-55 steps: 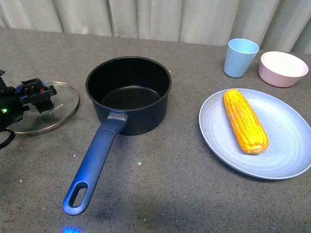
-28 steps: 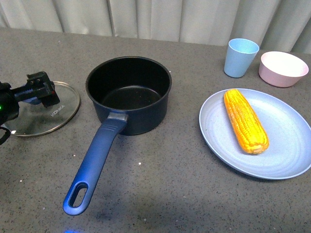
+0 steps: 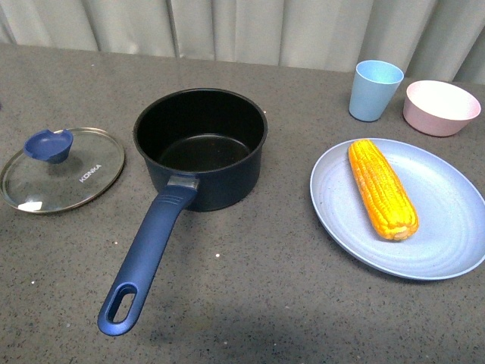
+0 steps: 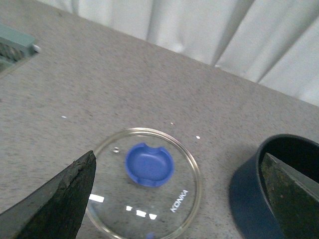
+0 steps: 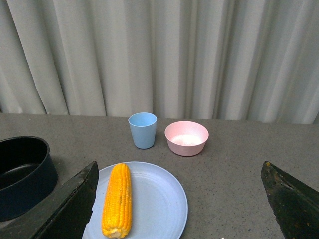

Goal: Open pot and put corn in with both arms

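The dark navy pot [image 3: 201, 145] stands open at the table's middle, its long blue handle [image 3: 148, 258] pointing toward me. Its glass lid [image 3: 62, 168] with the blue knob [image 3: 49, 144] lies flat on the table left of it. The corn [image 3: 382, 187] lies on a light blue plate [image 3: 455, 235] at the right. Neither arm shows in the front view. In the left wrist view my left gripper [image 4: 182, 199] is open above the lid [image 4: 144, 186], beside the pot [image 4: 271, 194]. In the right wrist view my right gripper [image 5: 179, 199] is open, back from the corn [image 5: 117, 199].
A light blue cup [image 3: 375, 89] and a pink bowl [image 3: 441, 107] stand at the back right, behind the plate. Both also show in the right wrist view, cup [image 5: 142, 129] and bowl [image 5: 186, 138]. Grey curtains hang behind the table.
My left gripper has let go of the lid's knob and drawn back left out of the front view. The lid now lies alone on the table. Pot and corn have not moved.
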Controlling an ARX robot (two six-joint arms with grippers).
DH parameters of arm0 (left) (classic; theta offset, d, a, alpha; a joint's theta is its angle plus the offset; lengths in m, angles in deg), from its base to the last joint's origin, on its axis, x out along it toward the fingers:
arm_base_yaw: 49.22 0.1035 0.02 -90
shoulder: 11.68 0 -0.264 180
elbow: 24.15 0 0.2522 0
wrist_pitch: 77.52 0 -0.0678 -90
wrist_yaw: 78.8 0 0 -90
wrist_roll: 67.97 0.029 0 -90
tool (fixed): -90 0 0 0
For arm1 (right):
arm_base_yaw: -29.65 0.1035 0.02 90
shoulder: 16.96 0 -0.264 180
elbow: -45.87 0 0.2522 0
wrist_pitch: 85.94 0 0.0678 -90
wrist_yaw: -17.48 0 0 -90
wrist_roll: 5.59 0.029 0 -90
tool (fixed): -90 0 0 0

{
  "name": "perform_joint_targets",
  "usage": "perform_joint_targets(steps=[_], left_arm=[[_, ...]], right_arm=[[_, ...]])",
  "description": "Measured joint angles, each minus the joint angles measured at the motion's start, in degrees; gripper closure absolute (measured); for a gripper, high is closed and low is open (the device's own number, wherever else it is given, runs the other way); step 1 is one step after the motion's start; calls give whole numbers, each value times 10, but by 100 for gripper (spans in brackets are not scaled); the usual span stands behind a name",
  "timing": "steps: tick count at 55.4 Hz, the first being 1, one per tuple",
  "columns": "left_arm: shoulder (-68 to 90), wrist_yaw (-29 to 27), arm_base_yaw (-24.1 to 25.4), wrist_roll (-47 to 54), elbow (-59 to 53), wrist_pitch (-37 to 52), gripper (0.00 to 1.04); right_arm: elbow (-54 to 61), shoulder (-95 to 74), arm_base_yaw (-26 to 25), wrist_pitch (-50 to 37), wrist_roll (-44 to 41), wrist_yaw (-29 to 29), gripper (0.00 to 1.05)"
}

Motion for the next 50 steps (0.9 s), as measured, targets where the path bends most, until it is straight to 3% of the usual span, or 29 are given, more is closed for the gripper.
perform_joint_targets(steps=[11,15,20,23,44,50], left_arm=[[-222,-49,-8,11,-83,-143,7],[-262,-46,-10,14,-94,-154,7],[-261,45,-7,67,-125,-37,22],[-272,63,-7,83,-138,-20,31],[-447,68,-7,112,-184,-140,100],[-492,68,-7,114,-188,-178,101]], right_arm=[[0,0,0,0,0,0,9],[0,0,0,0,0,0,9],[0,0,0,0,0,0,9],[0,0,0,0,0,0,9],[0,0,0,0,0,0,9],[0,0,0,0,0,0,9]])
